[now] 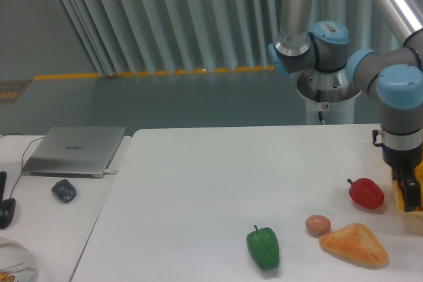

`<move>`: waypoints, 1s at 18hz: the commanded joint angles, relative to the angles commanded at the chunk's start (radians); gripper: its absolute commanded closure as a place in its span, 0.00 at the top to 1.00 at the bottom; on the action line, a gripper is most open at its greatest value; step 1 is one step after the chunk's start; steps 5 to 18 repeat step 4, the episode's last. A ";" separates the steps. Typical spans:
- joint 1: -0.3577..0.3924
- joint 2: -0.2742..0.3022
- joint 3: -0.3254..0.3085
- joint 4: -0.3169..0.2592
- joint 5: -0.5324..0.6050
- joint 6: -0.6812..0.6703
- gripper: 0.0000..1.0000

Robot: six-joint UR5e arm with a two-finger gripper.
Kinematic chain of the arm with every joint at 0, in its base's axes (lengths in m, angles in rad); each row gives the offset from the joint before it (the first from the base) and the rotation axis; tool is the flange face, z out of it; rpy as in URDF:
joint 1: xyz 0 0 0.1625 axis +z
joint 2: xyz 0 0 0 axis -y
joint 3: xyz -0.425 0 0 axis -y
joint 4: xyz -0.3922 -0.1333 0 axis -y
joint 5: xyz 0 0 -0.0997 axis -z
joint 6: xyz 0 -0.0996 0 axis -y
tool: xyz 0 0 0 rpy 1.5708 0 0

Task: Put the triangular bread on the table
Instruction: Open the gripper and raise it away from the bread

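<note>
Across the big white tabletop (218, 176), nothing is held by the arm: the triangular bread (354, 245) lies flat near the front right corner, so the placing looks done. At the far right edge the claw (411, 193) hangs above the table's right side, partly cut off by the frame; whether its jaws are parted or shut cannot be told, though it carries nothing that shows.

What could go wrong is mostly a matter of a careless sweep. If the arm swings low back across the right side, it could knock the red pepper (366, 192), which sits near the claw, or nudge the bread toward the front edge, which is close. The green pepper (264, 247) stands well to the left of the bread, out of that path. The small brown egg (318, 224) lies just beside the bread's left corner and would roll at the lightest touch.

On the side desk the laptop (74, 150) and mouse (64, 191) stand well apart from all this.
</note>
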State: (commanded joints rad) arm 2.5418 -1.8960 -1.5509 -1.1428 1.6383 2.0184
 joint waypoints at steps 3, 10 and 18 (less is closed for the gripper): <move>0.020 0.002 0.000 0.000 -0.002 0.107 1.00; 0.023 0.000 0.000 0.000 -0.003 0.124 1.00; 0.023 0.000 0.000 0.000 -0.003 0.124 1.00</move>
